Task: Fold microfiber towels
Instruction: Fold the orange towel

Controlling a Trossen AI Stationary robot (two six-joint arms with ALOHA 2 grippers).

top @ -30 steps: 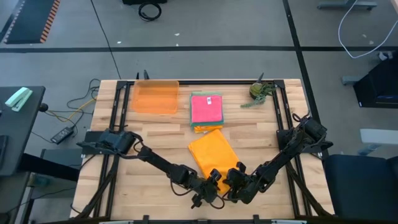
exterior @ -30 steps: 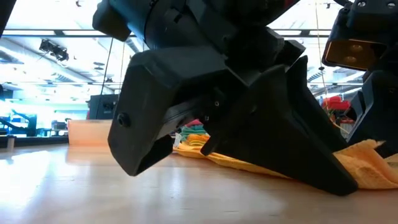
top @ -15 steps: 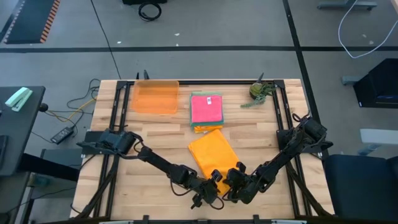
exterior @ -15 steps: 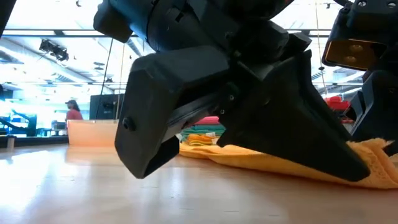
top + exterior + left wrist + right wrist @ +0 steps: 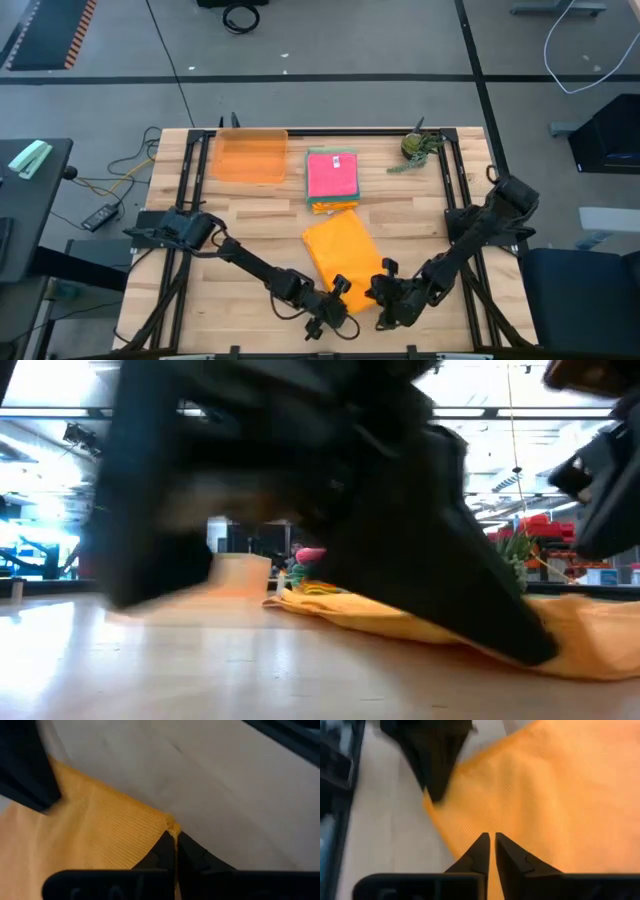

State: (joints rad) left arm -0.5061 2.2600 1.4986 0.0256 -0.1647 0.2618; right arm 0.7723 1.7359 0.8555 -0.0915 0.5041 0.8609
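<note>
An orange towel [image 5: 340, 248] lies spread on the table's near middle. My left gripper [image 5: 340, 297] is shut on its near left corner, and my right gripper [image 5: 385, 293] is slightly open above the towel close to the right corner. In the low view the towel [image 5: 400, 622] runs low over the wood behind a blurred dark gripper. A stack of folded towels with a pink one on top [image 5: 332, 175] rests on the table behind it. My left gripper pinches the towel's near left corner [image 5: 171, 826] between its two fingertips, slanting down from the near left. The tip of the corner just shows past the fingers, and the cloth [image 5: 100, 835] spreads away from them. My right gripper has nothing between its two almost closed fingertips, slanting down from the near right. The cloth [image 5: 530, 795] spreads away beyond the fingers.
A translucent orange tray [image 5: 250, 155] stands at the far left and a small green plant [image 5: 415, 146] at the far right. Bare wood lies to either side of the spread towel. Black frame rails run along the left and right table edges.
My right gripper has risen a little and rolled, and its arm's elbow has swung toward the table's right edge. In the low view the near gripper is now blurred.
</note>
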